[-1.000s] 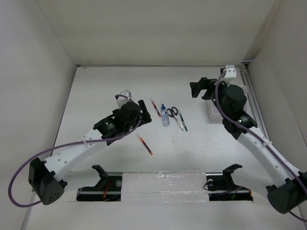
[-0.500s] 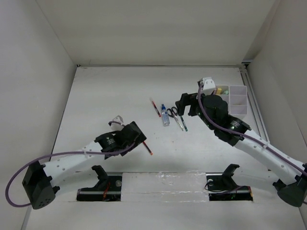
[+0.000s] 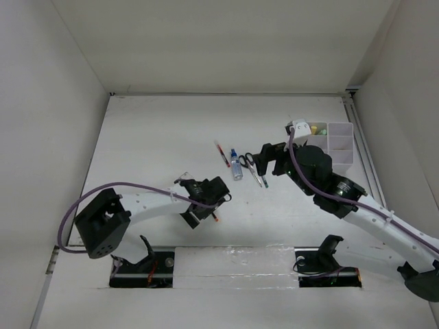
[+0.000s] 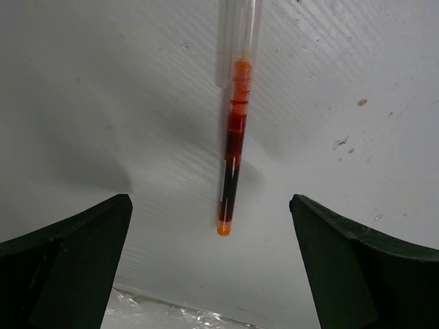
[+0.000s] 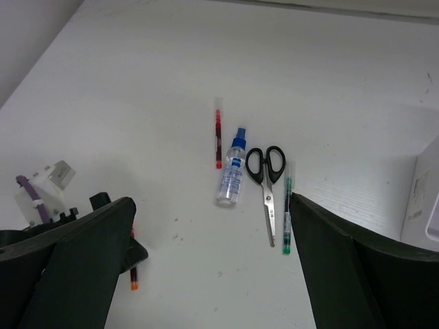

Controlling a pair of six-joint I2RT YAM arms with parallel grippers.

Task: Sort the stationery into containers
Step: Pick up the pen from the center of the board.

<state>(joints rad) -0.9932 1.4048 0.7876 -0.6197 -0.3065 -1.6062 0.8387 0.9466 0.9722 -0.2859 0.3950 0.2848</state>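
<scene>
Legible text: none | small bottle (image 5: pixel 231 179): pale label, print too small to read | white organizer (image 5: pixel 425 199): possibly a printed sticker on the wall, illegible at frame edge | red pen (image 4: pixel 233 137): no lettering made out

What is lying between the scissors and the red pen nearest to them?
A small blue-capped bottle lies between that red pen and the scissors. The right wrist view shows it most clearly, and the top view shows it too.
</scene>
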